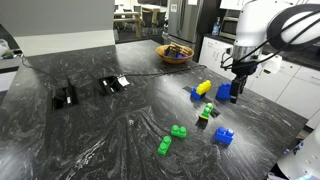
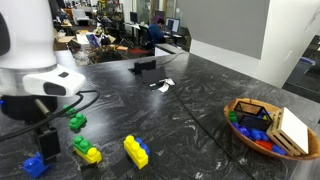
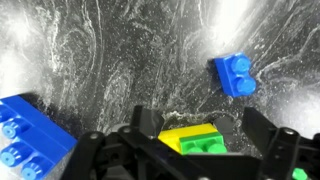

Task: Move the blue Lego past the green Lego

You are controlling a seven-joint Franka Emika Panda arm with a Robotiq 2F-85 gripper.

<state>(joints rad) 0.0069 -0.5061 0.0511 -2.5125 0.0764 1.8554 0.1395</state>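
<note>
The small blue Lego (image 1: 224, 135) lies on the black marble table near the front right; it also shows in an exterior view (image 2: 35, 165) and at the upper right of the wrist view (image 3: 234, 74). Two green Legos (image 1: 178, 131) (image 1: 164, 146) lie to its left; both show in an exterior view (image 2: 77, 122). My gripper (image 1: 237, 88) (image 2: 45, 138) (image 3: 200, 118) is open and empty. It hovers above a green-on-yellow brick (image 3: 195, 140), away from the blue Lego.
A larger blue block (image 1: 223, 92) (image 3: 25, 135) sits near the gripper. A yellow brick with a blue piece (image 1: 203, 88) (image 2: 135, 150) and the green-on-yellow brick (image 1: 207, 111) (image 2: 88, 152) lie nearby. A bowl of bricks (image 1: 175, 53) (image 2: 270, 128) and black items (image 1: 65, 96) stand farther off.
</note>
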